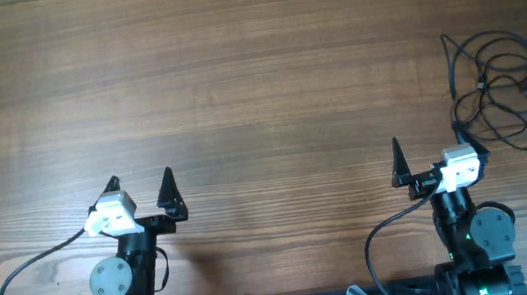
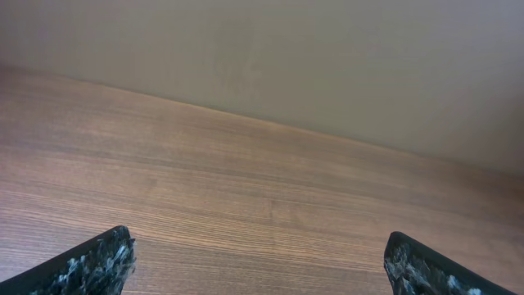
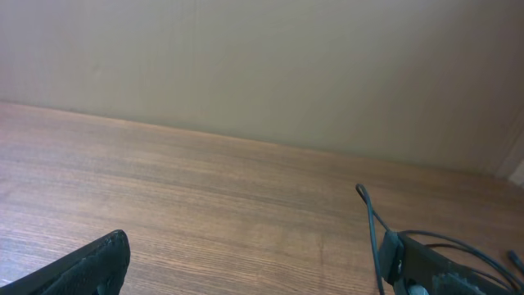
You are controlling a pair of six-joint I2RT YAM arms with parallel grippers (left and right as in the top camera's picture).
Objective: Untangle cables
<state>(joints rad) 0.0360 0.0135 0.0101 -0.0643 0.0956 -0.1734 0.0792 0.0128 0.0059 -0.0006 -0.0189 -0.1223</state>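
Looking down on the wooden table (image 1: 254, 68), you see two arms side by side, neither holding anything. The right gripper (image 1: 428, 137) has its two dark fingers spread wide, with bare wood between them.

The cables (image 1: 503, 88) lie beyond the right gripper and off to its right. They are thin black wires in loose, overlapping loops, with small plug ends showing among them. One long strand trails away further to the right. The nearest loop comes close to the gripper's right finger, and from overhead you cannot tell whether it touches. In the right wrist view, one wire (image 3: 372, 221) rises just beside that finger and more strands curve off past it.

The left gripper (image 1: 138, 175) sits well apart from the right gripper, to its left and level with it. Its fingers are also spread wide and empty. The left wrist view shows only its two fingertips (image 2: 90, 262) over bare wood, with a plain wall behind.
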